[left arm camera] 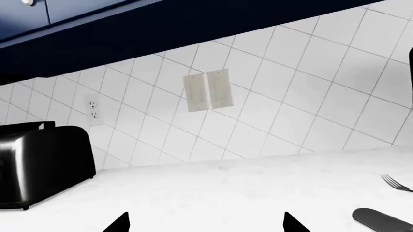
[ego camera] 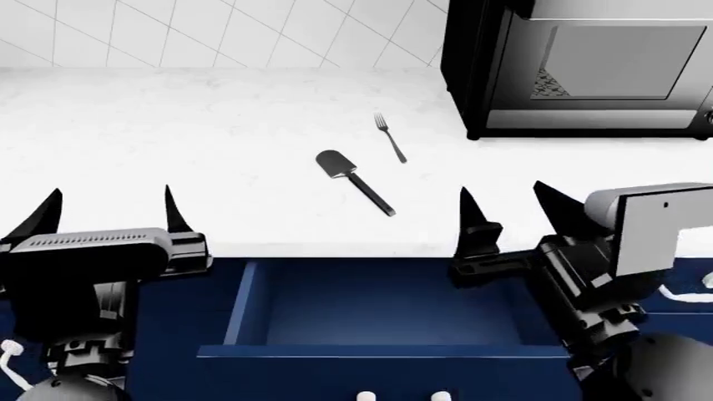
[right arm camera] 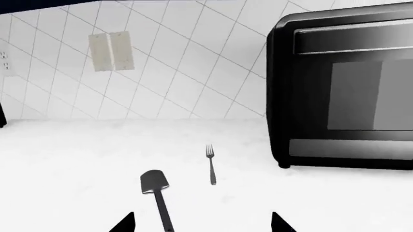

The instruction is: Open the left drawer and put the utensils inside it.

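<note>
Kitchen corner, white and navy.
White counter (ego camera: pixel 167 117) below tiled wall (right arm camera: pixel 193 63); toaster (left arm camera: pixel 42 164), black oven (right arm camera: pixel 342 92), navy cabinets (left arm camera: pixel 38 14).

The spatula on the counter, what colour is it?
Black all over; the spatula shows best in the head view.

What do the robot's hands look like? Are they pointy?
Yes. Each gripper, left and right, ends in two black fingers shaped like sharp pointed fins. Behind them sit chunky black blocks with pale grey tops, the left one ribbed. A thin white cable loops by the left arm.
</note>
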`<state>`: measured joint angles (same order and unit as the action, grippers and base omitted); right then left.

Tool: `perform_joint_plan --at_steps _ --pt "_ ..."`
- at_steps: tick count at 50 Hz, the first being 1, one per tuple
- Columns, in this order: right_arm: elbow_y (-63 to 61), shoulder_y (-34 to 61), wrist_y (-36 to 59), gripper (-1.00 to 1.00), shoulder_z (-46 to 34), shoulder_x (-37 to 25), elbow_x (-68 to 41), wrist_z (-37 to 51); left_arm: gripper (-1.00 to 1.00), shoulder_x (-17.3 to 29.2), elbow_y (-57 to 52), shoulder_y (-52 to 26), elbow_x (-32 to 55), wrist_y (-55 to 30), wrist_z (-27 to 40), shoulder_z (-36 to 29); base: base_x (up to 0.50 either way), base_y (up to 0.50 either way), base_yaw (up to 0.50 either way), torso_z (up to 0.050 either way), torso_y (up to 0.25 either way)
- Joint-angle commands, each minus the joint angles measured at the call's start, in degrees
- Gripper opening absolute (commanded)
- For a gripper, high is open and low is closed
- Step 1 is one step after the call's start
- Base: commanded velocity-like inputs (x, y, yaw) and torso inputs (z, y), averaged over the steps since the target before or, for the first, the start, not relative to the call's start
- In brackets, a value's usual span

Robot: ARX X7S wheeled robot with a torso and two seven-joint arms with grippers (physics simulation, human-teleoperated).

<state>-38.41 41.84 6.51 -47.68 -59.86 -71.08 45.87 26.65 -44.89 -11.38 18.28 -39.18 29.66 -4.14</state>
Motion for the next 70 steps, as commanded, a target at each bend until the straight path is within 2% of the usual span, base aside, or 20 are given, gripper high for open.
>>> perform_joint_plan --at_steps 1,70 --pt "2.52 5.46 7.13 1.00 -1.82 3.88 -1.12 0.08 1.00 0.22 0.87 -1.47 -0.02 -0.99 0.31 -0.11 0.11 0.00 0.00 0.000 0.000" --pt "2.46 6.95 8.21 1.00 -1.49 6.09 -2.36 -0.33 1.00 1.38 -1.04 -2.41 1.00 -3.49 1.54 -0.46 0.11 0.00 0.00 0.000 0.000"
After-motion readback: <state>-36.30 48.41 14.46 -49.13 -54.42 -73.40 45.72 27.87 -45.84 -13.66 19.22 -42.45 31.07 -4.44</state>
